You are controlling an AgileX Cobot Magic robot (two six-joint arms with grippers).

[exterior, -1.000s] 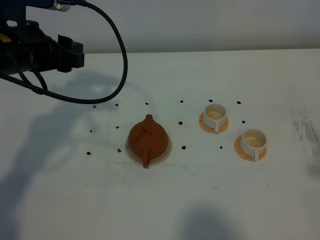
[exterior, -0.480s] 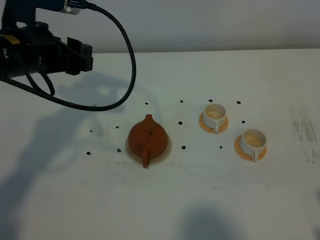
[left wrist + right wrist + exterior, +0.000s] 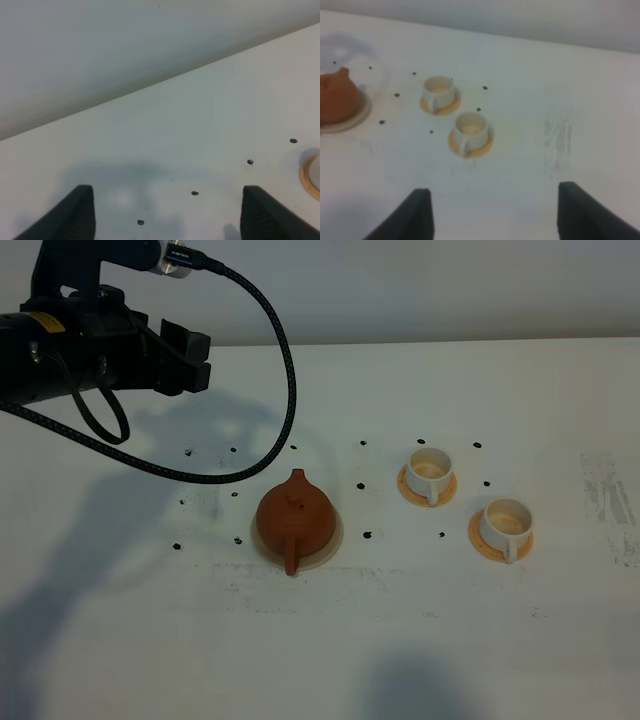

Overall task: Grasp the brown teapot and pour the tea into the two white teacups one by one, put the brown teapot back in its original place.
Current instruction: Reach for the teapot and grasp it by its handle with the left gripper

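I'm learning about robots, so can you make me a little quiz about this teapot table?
1. True or false: the brown teapot sits on its cream coaster.
2. How many white teacups stand on the table? A) one B) two C) three
3. Fill in: the left fingers are ____ (open or shut), with nothing between them.

Key: 1 true. 2 B. 3 open.
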